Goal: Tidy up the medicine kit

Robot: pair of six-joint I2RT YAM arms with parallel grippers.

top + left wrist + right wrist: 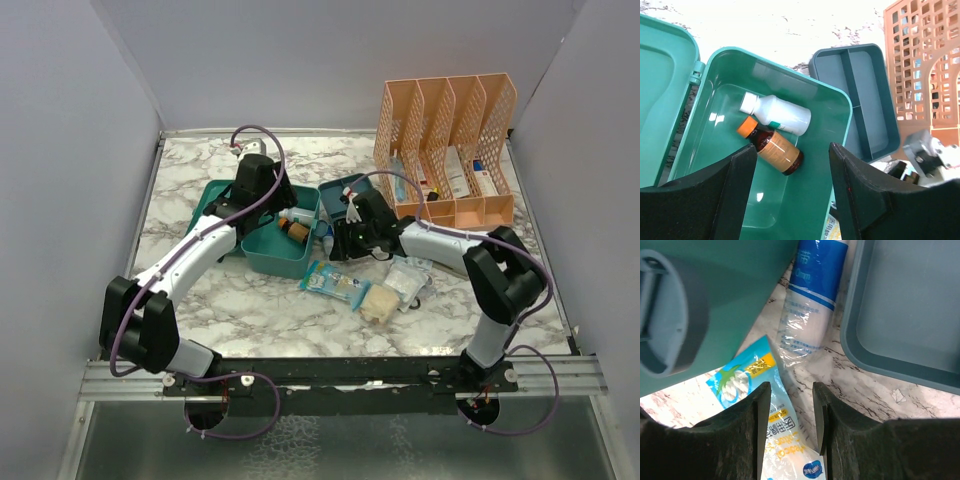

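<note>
The medicine kit (262, 253) is a teal box lying open, its lid (212, 203) flat to the left. In the left wrist view, a white bottle (777, 114) and a brown bottle with an orange cap (772, 149) lie on the kit's floor (815, 185). My left gripper (792, 155) hovers open above them, holding nothing. The darker divided insert tray (345, 195) sits to the right of the box. My right gripper (790, 405) is open low over the table, straddling the edge of a blue cotton packet (742, 380), next to a blue-and-white wrapped roll (812, 290).
A peach lattice file organizer (450, 140) with boxes in it stands at the back right. A beige gauze pack (380, 303) and a clear bag (410, 280) lie on the marble table in front of the tray. The kit's latch (665, 315) is close on the right wrist's left.
</note>
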